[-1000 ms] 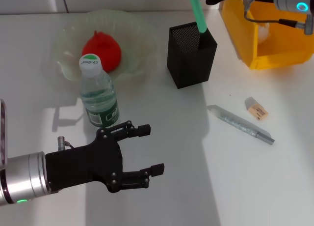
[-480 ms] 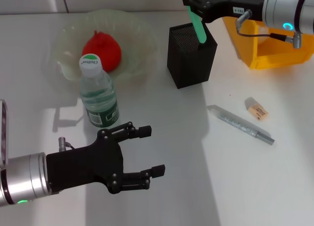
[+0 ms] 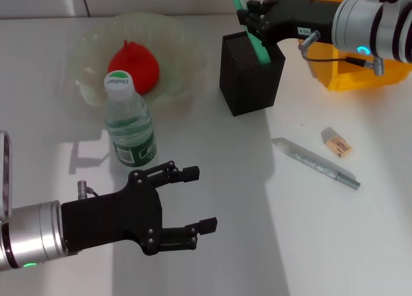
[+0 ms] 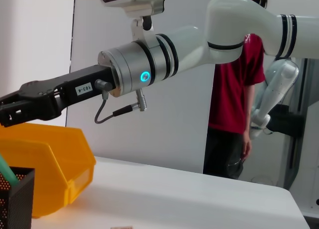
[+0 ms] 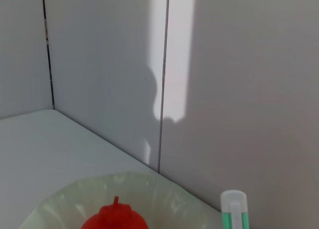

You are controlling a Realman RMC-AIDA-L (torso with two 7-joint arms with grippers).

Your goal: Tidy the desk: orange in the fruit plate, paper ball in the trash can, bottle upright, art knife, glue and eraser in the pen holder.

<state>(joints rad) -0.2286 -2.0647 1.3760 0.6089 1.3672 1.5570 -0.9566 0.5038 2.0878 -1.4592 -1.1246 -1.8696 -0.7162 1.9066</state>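
On the white cap [image 3: 118,81] of the bottle [image 3: 131,130] I can see green script, too small for me to read. A small white label [image 4: 84,88] on my right arm reads "103-4".

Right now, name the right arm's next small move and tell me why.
Probably open the jaws and let go: the right gripper holds the green stick with its lower end already inside the pen holder, tilted against the rim. The left gripper hangs idle, jaws spread, in front of the upright bottle.
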